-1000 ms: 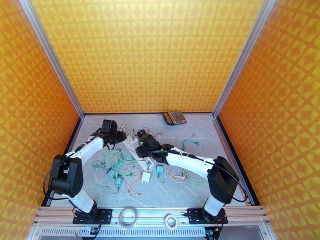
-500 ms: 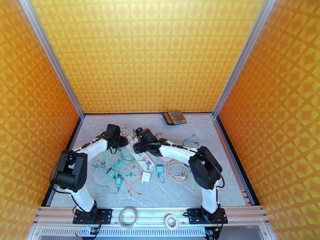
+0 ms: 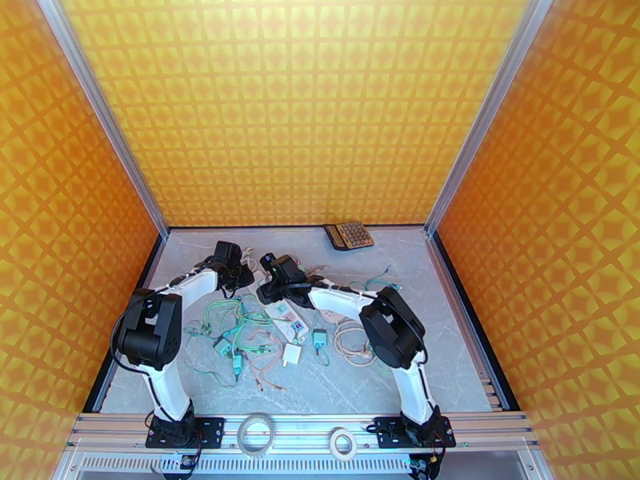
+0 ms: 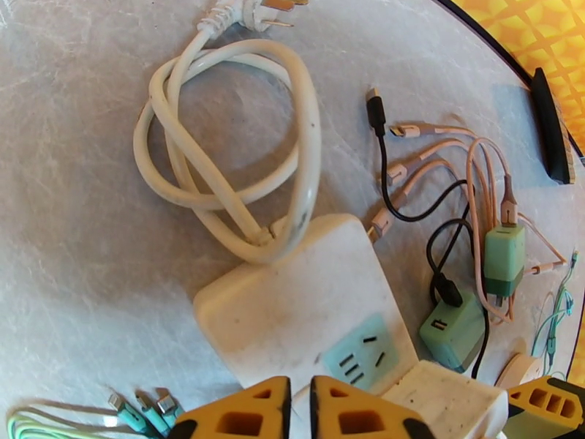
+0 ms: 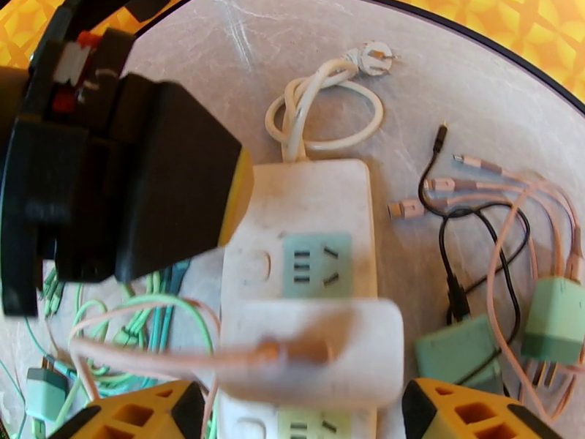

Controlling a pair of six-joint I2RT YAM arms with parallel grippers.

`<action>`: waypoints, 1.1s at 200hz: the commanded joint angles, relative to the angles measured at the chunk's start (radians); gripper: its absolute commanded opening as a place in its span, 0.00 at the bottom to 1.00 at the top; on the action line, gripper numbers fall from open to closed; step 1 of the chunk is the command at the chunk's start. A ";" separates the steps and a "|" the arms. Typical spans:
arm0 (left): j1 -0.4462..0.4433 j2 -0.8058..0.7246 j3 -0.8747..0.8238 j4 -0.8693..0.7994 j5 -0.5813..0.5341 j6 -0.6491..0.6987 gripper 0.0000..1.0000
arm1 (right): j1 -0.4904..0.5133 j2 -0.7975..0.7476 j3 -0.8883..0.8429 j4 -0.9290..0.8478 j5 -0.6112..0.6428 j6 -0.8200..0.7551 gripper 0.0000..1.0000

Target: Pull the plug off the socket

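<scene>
Now: plug straddled, strip braced

Right gripper [image 5: 307, 413] is wide, one finger either side of the blocky white plastic plug [image 5: 314, 353], which trails a thin pink cable [image 5: 183, 349]. Contact unclear. The plug looks seated in the long white plastic power strip [image 5: 314, 206]. Left gripper [image 4: 300, 407] is narrow, nearly closed, tips down on the strip beneath it, probably bracing it so only the plug lifts.

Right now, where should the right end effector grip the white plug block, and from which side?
Take the white plug block by its two short ends, coming down from above. It sits crosswise on the power strip, standing proud of it, and the open right end effector straddles those ends.
</scene>
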 commanded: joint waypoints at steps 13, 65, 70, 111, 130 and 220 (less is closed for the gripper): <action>0.008 0.042 0.062 -0.035 0.018 -0.010 0.06 | 0.000 0.069 0.095 -0.041 0.022 -0.032 0.76; 0.008 0.123 0.138 -0.066 0.041 -0.019 0.00 | 0.001 0.107 0.139 -0.082 0.004 -0.049 0.55; 0.008 0.129 0.141 -0.067 0.046 -0.023 0.00 | 0.000 0.101 0.132 -0.079 0.002 -0.048 0.53; 0.003 0.140 0.132 -0.071 0.061 -0.045 0.00 | 0.001 0.006 0.007 -0.016 -0.029 -0.036 0.46; -0.003 0.121 0.110 -0.071 0.061 -0.054 0.00 | 0.003 -0.042 -0.048 0.000 -0.046 -0.028 0.45; -0.041 0.087 0.006 -0.044 0.061 -0.085 0.00 | 0.024 -0.078 -0.091 -0.001 -0.016 -0.013 0.42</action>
